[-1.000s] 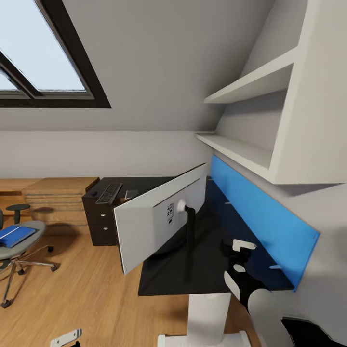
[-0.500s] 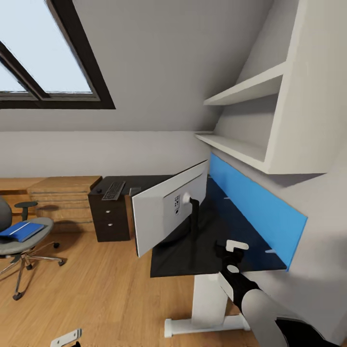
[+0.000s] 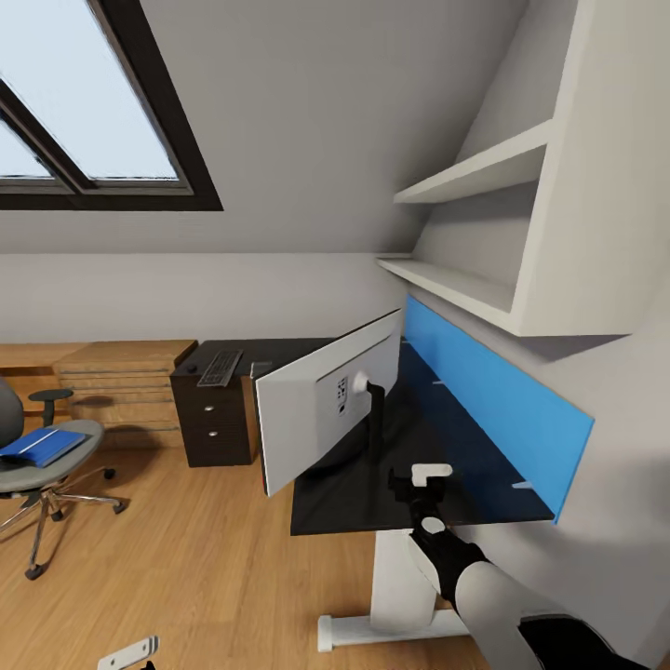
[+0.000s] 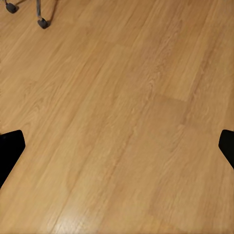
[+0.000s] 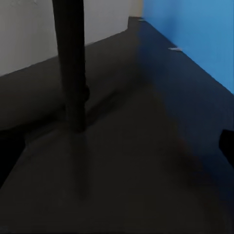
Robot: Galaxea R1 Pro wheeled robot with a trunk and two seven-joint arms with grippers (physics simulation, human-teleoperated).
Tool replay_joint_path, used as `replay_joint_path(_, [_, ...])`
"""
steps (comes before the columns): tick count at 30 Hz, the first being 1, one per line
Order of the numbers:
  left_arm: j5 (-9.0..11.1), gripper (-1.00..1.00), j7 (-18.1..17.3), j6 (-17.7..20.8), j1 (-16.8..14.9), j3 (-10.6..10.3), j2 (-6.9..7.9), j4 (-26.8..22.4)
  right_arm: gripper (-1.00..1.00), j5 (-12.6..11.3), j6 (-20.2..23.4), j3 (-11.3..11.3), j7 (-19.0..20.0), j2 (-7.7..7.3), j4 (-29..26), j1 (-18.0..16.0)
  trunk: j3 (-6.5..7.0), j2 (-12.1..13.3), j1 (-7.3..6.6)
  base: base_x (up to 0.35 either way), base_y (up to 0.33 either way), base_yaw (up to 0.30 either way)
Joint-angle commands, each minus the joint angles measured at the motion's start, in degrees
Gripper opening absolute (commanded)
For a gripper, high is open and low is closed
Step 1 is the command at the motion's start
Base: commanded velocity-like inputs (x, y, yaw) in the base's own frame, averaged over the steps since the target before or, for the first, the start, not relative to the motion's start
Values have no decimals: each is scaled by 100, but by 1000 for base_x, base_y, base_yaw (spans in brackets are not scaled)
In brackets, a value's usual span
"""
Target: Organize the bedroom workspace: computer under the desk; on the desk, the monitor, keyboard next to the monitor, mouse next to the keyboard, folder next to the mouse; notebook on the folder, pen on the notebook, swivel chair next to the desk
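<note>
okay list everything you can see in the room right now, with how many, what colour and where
monitor: one, white back, black stand; on the desk, its back toward the head camera
desk: one, black; along the right wall
drawer unit: one, black, silver knobs; at the desk's far end
keyboard: one, black; on the desk above the drawer unit
swivel chair: one, grey seat, metal base; on the floor at far left
folder: one, blue; on the chair seat
wall panel: one, blue; behind the desk
shelves: two, white; above the panel
chest of drawers: one, light wood; against the far wall
roof window: one, dark frame; upper left
floor: light wood
right gripper: one, black and white; over the desk's near end, open
left gripper: black fingertips, over bare floor, open
</note>
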Motion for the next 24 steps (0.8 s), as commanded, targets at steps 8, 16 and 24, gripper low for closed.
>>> replay_joint_path(8, [-59,100,1,-4,-5,23,-11,-1,100,50,776,156,454,10,-307,-34,-9,-7,1,0,0,0])
replay_joint_path(16, [-63,100,-2,-10,-5,23,-14,-1,100,-303,838,143,735,1,-255,-39,-9,-7,1,0,0,0])
replay_joint_path(24, [-54,100,-11,-19,-5,25,-15,-3,100,-469,349,139,789,-12,-66,-39,-9,-7,1,72,21,0])
